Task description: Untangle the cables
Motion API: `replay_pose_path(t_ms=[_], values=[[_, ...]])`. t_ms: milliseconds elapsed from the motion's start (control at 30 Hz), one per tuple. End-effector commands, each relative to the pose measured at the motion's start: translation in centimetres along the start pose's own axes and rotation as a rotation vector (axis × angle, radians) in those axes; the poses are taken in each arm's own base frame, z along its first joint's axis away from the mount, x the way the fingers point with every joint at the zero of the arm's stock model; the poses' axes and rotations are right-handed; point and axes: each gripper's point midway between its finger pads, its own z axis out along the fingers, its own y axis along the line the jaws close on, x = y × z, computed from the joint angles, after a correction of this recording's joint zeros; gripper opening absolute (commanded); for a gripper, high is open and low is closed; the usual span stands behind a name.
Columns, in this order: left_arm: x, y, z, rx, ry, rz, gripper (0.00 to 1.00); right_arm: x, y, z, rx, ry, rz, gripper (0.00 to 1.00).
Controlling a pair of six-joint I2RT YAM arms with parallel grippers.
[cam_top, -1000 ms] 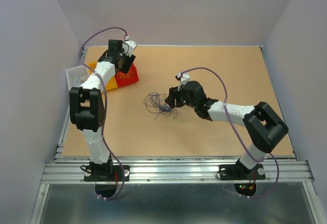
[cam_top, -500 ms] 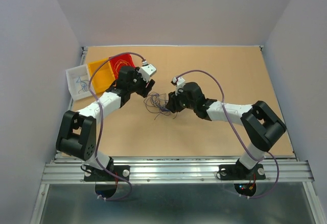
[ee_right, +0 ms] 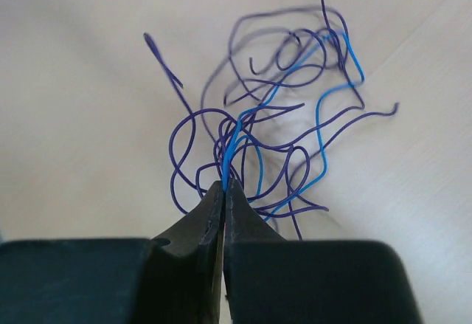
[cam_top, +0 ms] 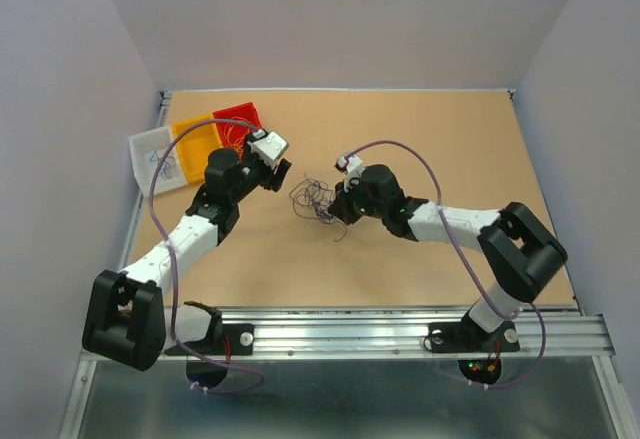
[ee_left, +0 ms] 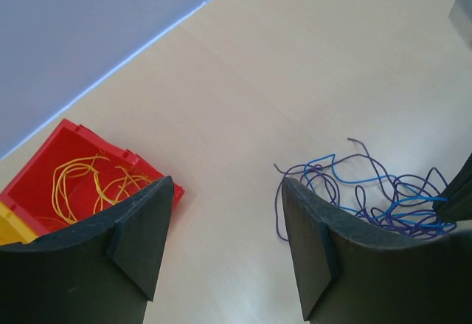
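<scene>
The cables (cam_top: 314,199) are a small tangle of hair-thin blue and purple wires lying mid-table. My right gripper (cam_top: 338,205) sits at the tangle's right edge. In the right wrist view it (ee_right: 223,185) is shut on a blue cable (ee_right: 243,128) that rises from its tips into the tangle (ee_right: 287,95). My left gripper (cam_top: 281,172) hovers just left of the tangle. It (ee_left: 227,184) is open with bare table between its fingers, and the cables (ee_left: 369,191) lie past its right finger (ee_left: 313,243).
A red bin (cam_top: 236,111) holding orange-yellow wires (ee_left: 88,180) stands at the back left. Beside it are an orange bin (cam_top: 195,144) and a clear tray (cam_top: 150,154). Lilac arm cords loop above both arms. Walls close the table's back and sides.
My left arm has swung from over the bins to beside the tangle. My right gripper has shut on the blue cable.
</scene>
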Motion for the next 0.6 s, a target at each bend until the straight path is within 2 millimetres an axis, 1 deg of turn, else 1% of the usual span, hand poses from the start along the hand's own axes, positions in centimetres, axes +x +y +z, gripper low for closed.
replay_pose_path(t_ms=[0,33,67,100,133,167,200,233,300,333,367,467,533,567], values=[[-3.1,-1.3,-1.1,0.067,-0.151,0.045,0.71,-6.8,4.3,-5.5,-0.134,-0.278,-0.063,0.01],[-3.8,-2.1,-1.4,0.108,-0.182,0.06,0.71,-7.6,5.0,-6.6,-0.16,-0.314,-0.069,0.01],[-4.0,-2.4,-1.7,0.125,-0.197,0.071,0.71,-8.0,5.6,-7.5,-0.183,-0.337,-0.071,0.01],[-3.5,-3.0,-2.0,0.147,-0.198,0.077,0.72,-8.7,6.5,-9.3,-0.21,-0.38,-0.074,0.01],[-3.7,-3.5,-2.4,0.163,-0.219,0.08,0.72,-9.3,7.0,-10.2,-0.224,-0.413,-0.077,0.01],[-5.1,-4.0,-3.3,0.185,-0.28,0.105,0.72,-9.6,7.4,-11.1,-0.233,-0.438,-0.077,0.01],[-4.8,-4.5,-3.7,0.2,-0.29,0.108,0.72,-10.1,7.9,-12.4,-0.245,-0.47,-0.08,0.01],[-6.0,-4.7,-4.5,0.202,-0.339,0.125,0.72,-10.3,8.1,-12.9,-0.255,-0.481,-0.083,0.0],[-6.3,-5.4,-5.4,0.223,-0.372,0.12,0.72,-10.3,9.0,-13.5,-0.303,-0.481,-0.101,0.01],[-7.2,-5.6,-6.0,0.229,-0.406,0.126,0.72,-10.1,9.2,-13.5,-0.315,-0.473,-0.104,0.01],[-7.3,-5.8,-6.3,0.24,-0.415,0.127,0.72,-9.9,9.4,-13.5,-0.328,-0.466,-0.11,0.01],[-7.9,-6.6,-7.3,0.271,-0.446,0.136,0.74,-9.4,9.5,-12.7,-0.341,-0.444,-0.105,0.01],[-8.1,-7.3,-7.8,0.309,-0.463,0.15,0.75,-9.5,9.5,-12.5,-0.343,-0.444,-0.104,0.01],[-8.0,-7.7,-7.9,0.329,-0.469,0.161,0.78,-9.3,9.5,-12.3,-0.348,-0.438,-0.103,0.01]])
